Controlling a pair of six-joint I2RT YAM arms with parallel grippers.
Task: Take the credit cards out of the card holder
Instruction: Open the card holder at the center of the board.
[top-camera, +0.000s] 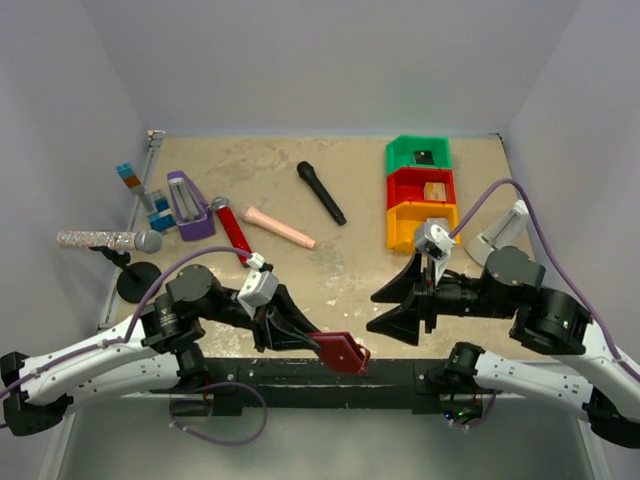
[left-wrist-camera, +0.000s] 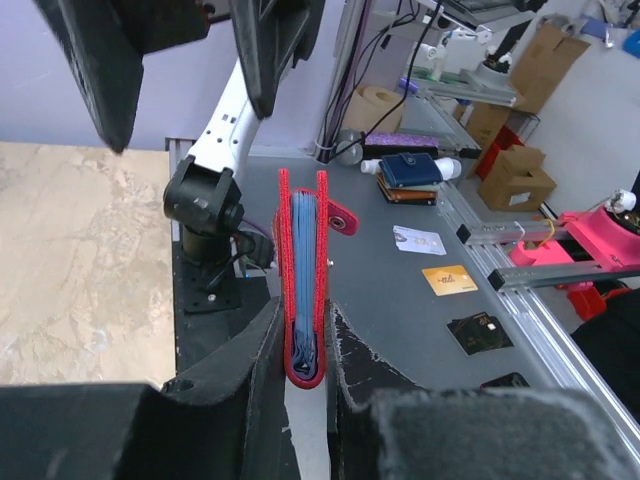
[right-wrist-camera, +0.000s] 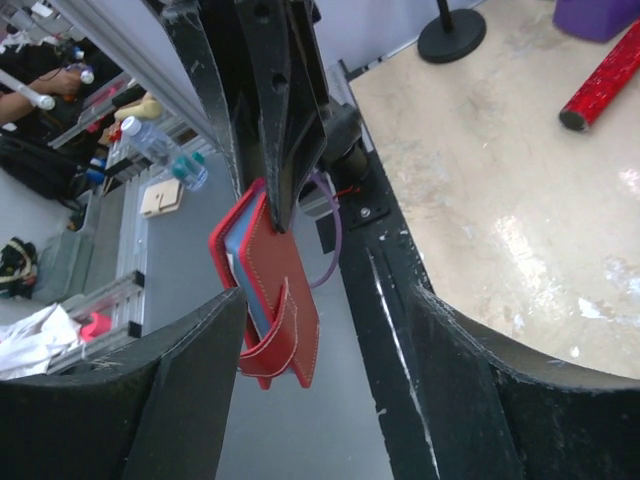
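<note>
My left end effector (left-wrist-camera: 305, 345) clenched the holder (left-wrist-camera: 303, 270) spine-down off the counter's (top-camera: 360, 200) near edge. My right end effector (top-camera: 398, 300) stood released near it. Best, I judged, to line up on one sleeve and pinch only a card.

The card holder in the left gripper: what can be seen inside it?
Between the red covers of the card holder, only the edges of the pale blue sleeves show. The left gripper pinches it closed, so any cards within are hidden.
</note>
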